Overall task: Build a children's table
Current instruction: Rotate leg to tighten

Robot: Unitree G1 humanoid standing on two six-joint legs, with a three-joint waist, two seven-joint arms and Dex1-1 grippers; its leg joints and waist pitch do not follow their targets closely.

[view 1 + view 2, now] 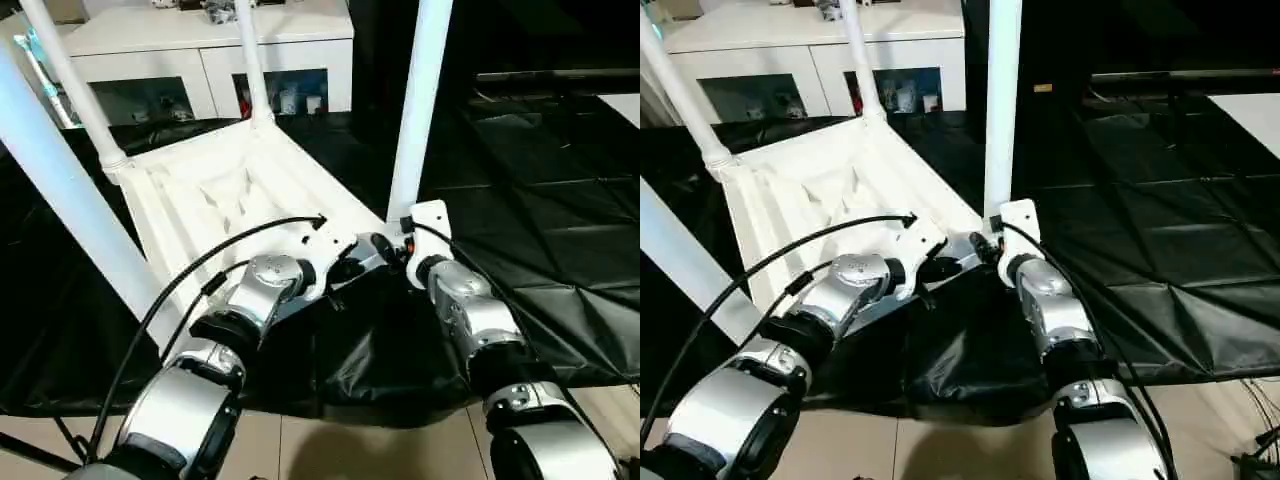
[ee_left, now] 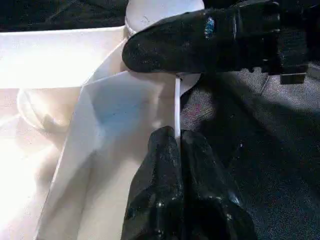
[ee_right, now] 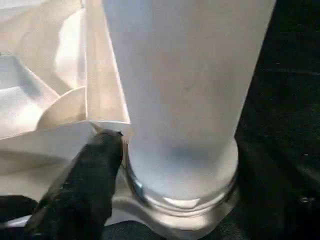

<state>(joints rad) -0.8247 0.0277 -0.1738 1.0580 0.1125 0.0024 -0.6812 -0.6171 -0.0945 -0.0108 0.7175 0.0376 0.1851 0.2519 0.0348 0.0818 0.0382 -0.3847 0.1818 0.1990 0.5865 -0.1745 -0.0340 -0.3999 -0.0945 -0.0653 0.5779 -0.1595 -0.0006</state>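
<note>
Upside down on the black-covered desk: white table top, four legs up. Left claw pinched shut on the near rim. Right claw spread around the base of the near right leg, apparently not gripping. Probably seating that last leg; next, likely pressing it into its socket.

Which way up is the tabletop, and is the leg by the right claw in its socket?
Upside down: the tabletop shows its ribbed underside. The leg stands upright, its base seated in the corner socket.
</note>
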